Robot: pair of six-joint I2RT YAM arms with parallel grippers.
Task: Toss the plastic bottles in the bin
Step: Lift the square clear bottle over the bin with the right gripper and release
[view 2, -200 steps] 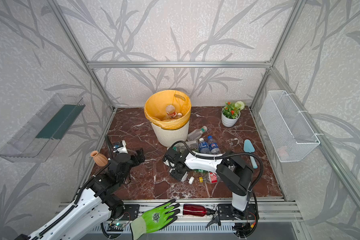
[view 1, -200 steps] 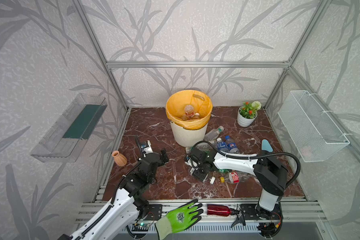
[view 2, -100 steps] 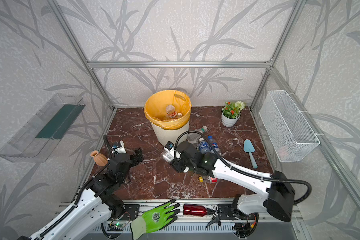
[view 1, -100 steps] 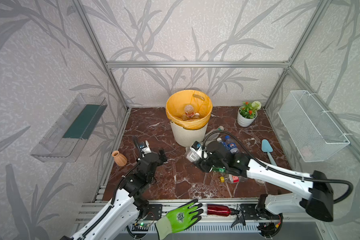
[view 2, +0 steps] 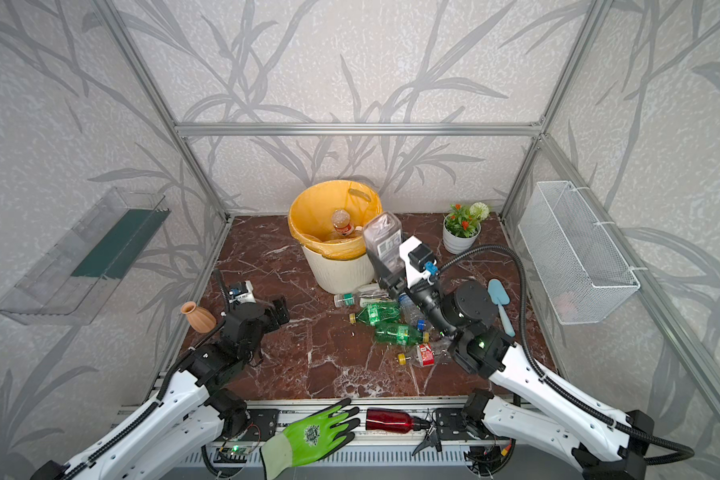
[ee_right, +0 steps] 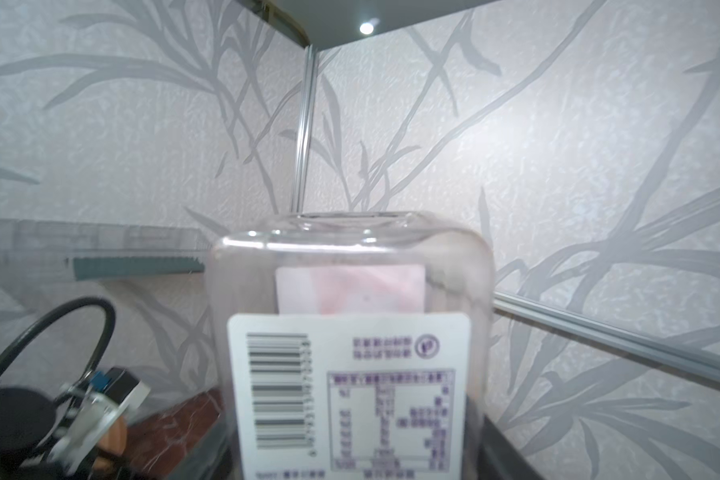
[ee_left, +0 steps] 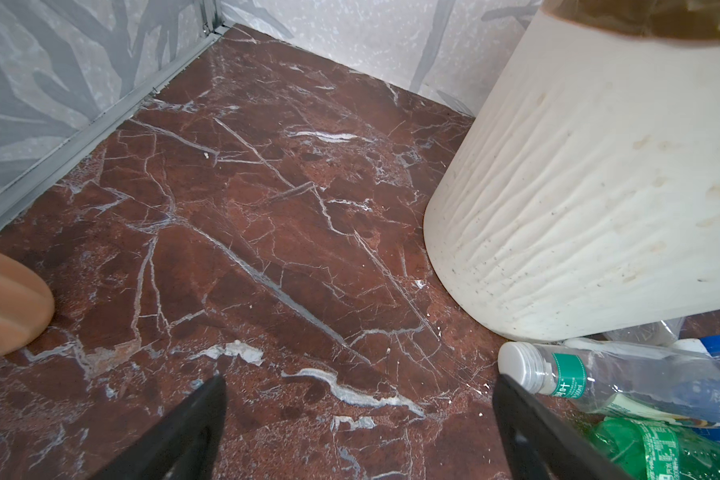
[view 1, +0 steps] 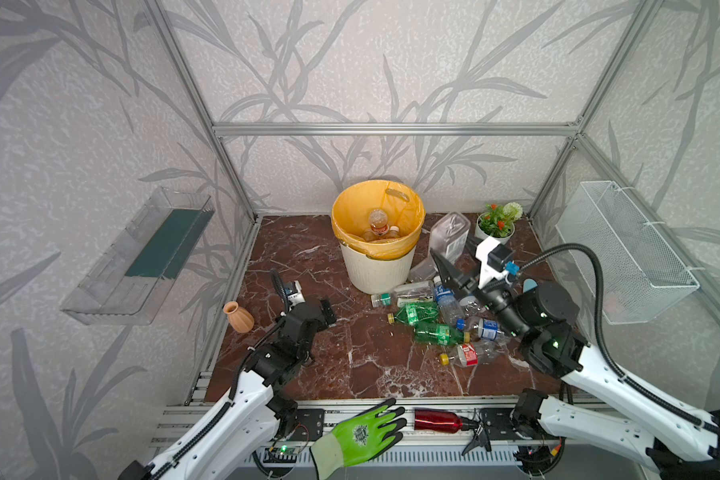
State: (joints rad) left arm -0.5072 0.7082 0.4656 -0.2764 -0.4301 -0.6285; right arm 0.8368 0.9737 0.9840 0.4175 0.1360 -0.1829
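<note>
My right gripper [view 1: 454, 266] [view 2: 385, 268] is shut on a clear square plastic bottle [view 1: 449, 237] [view 2: 385, 239] [ee_right: 350, 332] with a white barcode label. It holds the bottle raised, bottom end up, beside the right rim of the bin [view 1: 375, 266] [view 2: 341, 270] [ee_left: 578, 187]. The cream bin has a yellow bag, and a bottle [view 1: 378, 222] lies inside. Several plastic bottles lie on the floor before the bin, two of them green [view 1: 418, 311] [view 1: 439, 332] and one clear with a white cap [view 1: 395, 295] [ee_left: 558, 374]. My left gripper [view 1: 325, 313] [ee_left: 359, 380] is open and empty, low over the floor left of the pile.
A terracotta vase [view 1: 238, 316] stands by the left wall, a flowerpot [view 1: 495, 226] at the back right, and a blue trowel [view 2: 500, 303] right of the pile. A wire basket [view 1: 624, 253] and a clear shelf [view 1: 142, 253] hang on the walls. A green glove [view 1: 362, 434] and a red metal bottle [view 1: 437, 419] lie on the front rail.
My right arm has lifted the clear bottle from the floor in front of the bin, up and to the right beside its rim. The left arm has barely moved.
</note>
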